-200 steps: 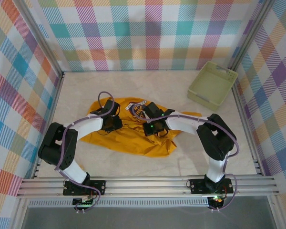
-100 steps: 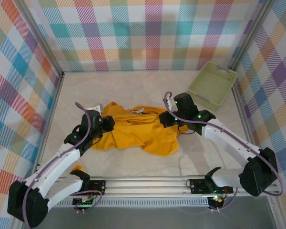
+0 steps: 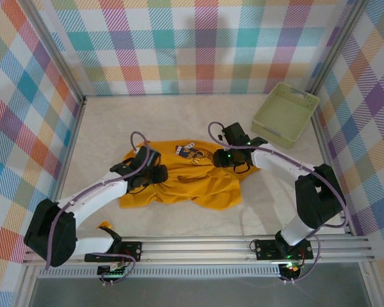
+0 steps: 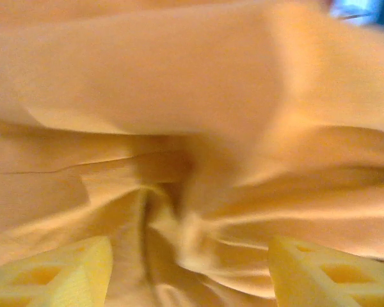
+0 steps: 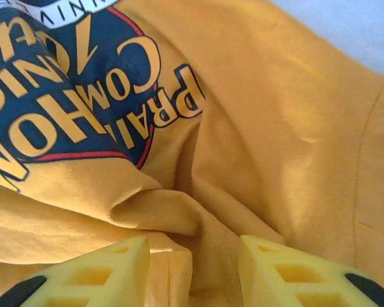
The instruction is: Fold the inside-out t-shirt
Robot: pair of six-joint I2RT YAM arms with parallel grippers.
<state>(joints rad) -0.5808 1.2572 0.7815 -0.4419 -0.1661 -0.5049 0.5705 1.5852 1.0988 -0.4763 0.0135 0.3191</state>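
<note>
Mustard-orange t-shirt (image 3: 179, 187) lies crumpled flat on the table (image 3: 179, 115), to the left of the green basket (image 3: 285, 112) and closer to the arm bases than it; not touching the basket. The shirt's end toward the basket stops just short of the basket's near corner. A small white label (image 3: 184, 148) and a dark blue printed badge (image 5: 64, 96) with yellow letters show on the shirt's edge, level with the basket's near corner. The right claw (image 3: 226, 157) hovers above the shirt end nearest the basket. Its yellow fingers (image 5: 96, 272) stand moderately apart, and a loose fold of cloth lies in the gap, not pinched; nothing held. The left claw (image 3: 150, 174) is raised above the shirt end farthest from the basket. In the left wrist view its fingers (image 4: 57, 275) stand wide apart, with bunched orange cloth between and beyond them; that view is blurred, no grip seen. Both arms reach in over the cloth, well apart from each other.
</note>
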